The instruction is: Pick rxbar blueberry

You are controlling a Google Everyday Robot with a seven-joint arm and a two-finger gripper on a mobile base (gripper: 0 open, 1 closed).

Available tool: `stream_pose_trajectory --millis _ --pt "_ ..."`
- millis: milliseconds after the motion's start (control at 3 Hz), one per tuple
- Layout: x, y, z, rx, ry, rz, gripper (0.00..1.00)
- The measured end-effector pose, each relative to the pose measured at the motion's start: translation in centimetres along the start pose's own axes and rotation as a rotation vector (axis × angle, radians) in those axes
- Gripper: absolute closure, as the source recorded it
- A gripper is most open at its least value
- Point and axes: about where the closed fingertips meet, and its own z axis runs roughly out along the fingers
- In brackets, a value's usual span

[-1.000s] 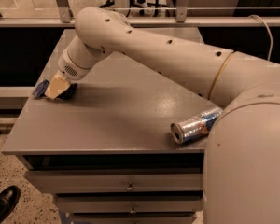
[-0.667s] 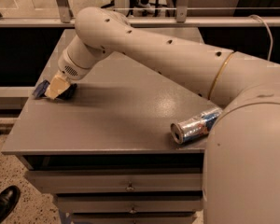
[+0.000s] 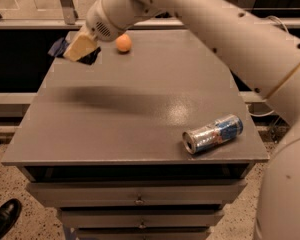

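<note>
The rxbar blueberry (image 3: 57,47), a dark blue wrapper, sticks out on both sides of my gripper (image 3: 81,49) at the upper left of the camera view. The tan fingers (image 3: 78,46) are shut on the bar and hold it above the far left corner of the grey table (image 3: 120,129). The middle of the bar is hidden by the fingers. My white arm reaches in from the upper right and casts a long shadow on the tabletop.
A round orange fruit (image 3: 123,42) sits on the table's far side, just right of the gripper. A silver-and-blue drink can (image 3: 213,134) lies on its side near the front right corner. Drawers (image 3: 137,200) are below the tabletop. A black shoe (image 3: 2,218) is at the bottom left.
My gripper has lifted off the table's left edge with the bar in it and moved toward the far side. The orange fruit now shows from behind the arm.
</note>
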Motion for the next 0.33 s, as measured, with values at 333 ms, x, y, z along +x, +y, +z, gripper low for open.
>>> stream_pose_trajectory --millis 333 --pt "-0.75 -0.63 -1.02 0.015 -0.021 -0.004 1.00"
